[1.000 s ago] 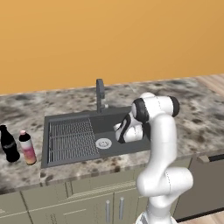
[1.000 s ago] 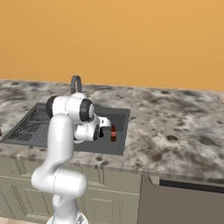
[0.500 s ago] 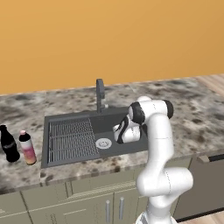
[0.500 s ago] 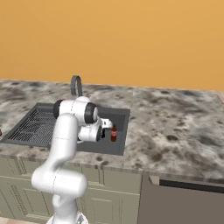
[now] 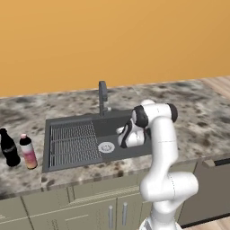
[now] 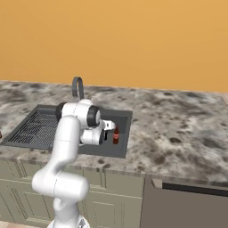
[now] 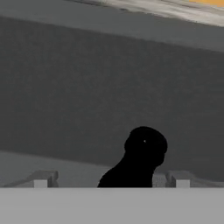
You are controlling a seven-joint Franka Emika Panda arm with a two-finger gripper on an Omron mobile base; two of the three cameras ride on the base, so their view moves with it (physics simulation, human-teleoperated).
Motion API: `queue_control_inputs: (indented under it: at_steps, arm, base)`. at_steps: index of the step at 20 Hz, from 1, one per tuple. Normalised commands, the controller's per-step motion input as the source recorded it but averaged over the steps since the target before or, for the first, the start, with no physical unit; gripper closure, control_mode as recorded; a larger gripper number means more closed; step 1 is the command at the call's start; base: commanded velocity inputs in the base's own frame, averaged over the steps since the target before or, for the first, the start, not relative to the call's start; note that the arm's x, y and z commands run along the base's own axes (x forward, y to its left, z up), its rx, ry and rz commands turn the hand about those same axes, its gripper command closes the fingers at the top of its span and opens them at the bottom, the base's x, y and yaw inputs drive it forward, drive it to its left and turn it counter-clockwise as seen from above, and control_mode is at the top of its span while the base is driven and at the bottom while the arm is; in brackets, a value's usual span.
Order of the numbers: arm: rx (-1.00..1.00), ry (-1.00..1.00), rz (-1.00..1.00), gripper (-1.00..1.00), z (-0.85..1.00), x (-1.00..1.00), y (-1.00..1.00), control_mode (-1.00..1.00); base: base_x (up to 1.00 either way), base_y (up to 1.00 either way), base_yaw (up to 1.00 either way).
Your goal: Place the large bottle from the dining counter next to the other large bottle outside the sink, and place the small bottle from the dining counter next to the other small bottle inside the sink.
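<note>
- The claw (image 7: 110, 179) stands open: in the hand view its two tips sit wide apart at the bottom of the frame, with the small bottle (image 7: 142, 151) between them, dark and apparently touched by neither.
- In the right base view the claw (image 6: 107, 134) is low in the sink (image 6: 122, 116), at the centre of the frame, with the other small bottle (image 6: 116, 135) just beside it on its right.
- Risk: the small bottle stands nearer one tip than the other, so a sideways pull-out could clip it and tip it over.
- Risk: the red bottle is so near that a swing to the right of the frame could knock it down; a straight lift looks safest.
- Risk: the tap (image 5: 103, 96) rises just behind the arm's elbow, so a careless retreat could strike it.
- At the left edge of the left base view, the large bottle (image 5: 28, 152) stands beside the other large bottle (image 5: 9, 148), outside the sink.
- No brand, label or writing can be read on any bottle.
</note>
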Motion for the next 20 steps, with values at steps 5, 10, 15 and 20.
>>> queue_control_inputs:
  at_steps: [5,10,15,20]
  arm:
    - [0.00,-0.09,0.00,-1.00,0.87,0.00,0.01,-1.00]
    - [0.00,-0.03,0.00,-1.00,0.67,0.00,0.00,-1.00]
    - [0.00,0.00,0.00,-1.00,0.69,0.00,0.00,-1.00]
    - [0.01,0.00,-0.01,-1.00,0.85,-0.11,0.00,-1.00]
  base:
    - [0.00,0.00,0.00]
    - [0.00,0.00,0.00]
    - [0.00,0.00,0.00]
    - [0.00,0.00,0.00]
